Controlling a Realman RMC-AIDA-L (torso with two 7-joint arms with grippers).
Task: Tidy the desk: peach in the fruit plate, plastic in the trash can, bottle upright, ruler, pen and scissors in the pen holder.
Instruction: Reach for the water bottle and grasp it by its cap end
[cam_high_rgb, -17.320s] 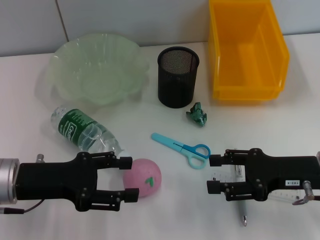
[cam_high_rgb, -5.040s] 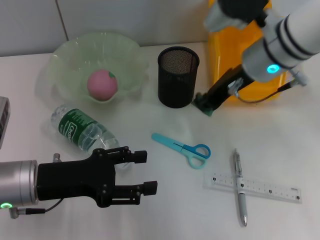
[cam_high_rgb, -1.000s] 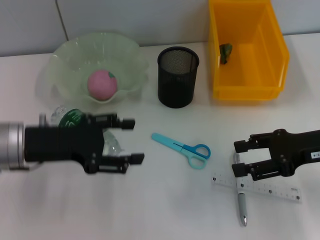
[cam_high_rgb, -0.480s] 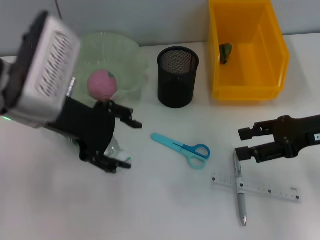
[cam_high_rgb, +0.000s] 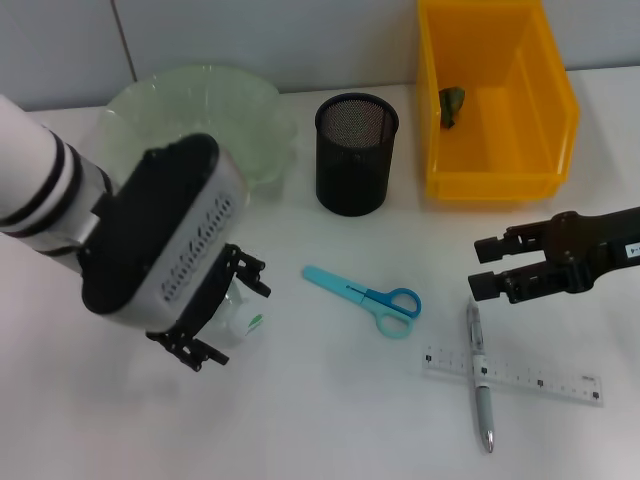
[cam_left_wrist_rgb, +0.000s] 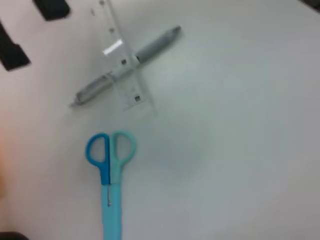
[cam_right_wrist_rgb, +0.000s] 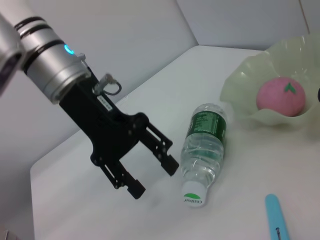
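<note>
The bottle (cam_right_wrist_rgb: 203, 143) lies on its side on the desk (cam_high_rgb: 330, 400), cap (cam_high_rgb: 246, 321) toward the front. My left gripper (cam_high_rgb: 222, 313) is open, hovering close to the cap end; in the right wrist view the left gripper (cam_right_wrist_rgb: 154, 179) stands beside the cap without touching. The peach (cam_right_wrist_rgb: 280, 95) rests in the fruit plate (cam_high_rgb: 225, 105); my left arm hides it in the head view. Green plastic (cam_high_rgb: 452, 105) lies in the trash can (cam_high_rgb: 495, 180). Scissors (cam_high_rgb: 365, 298), pen (cam_high_rgb: 482, 385) and ruler (cam_high_rgb: 530, 377) lie on the desk. My right gripper (cam_high_rgb: 480, 266) is open, just beyond the pen's top end.
The pen holder (cam_high_rgb: 357, 153) stands between the fruit plate and the trash can. The pen lies across the ruler. In the left wrist view the scissors (cam_left_wrist_rgb: 110, 185), pen (cam_left_wrist_rgb: 160, 40) and ruler (cam_left_wrist_rgb: 120, 55) show on bare white desk.
My left arm has swung over the bottle with the wrist turned downward, hiding the peach in the head view. My right gripper has drawn back from the pen toward the far side.
</note>
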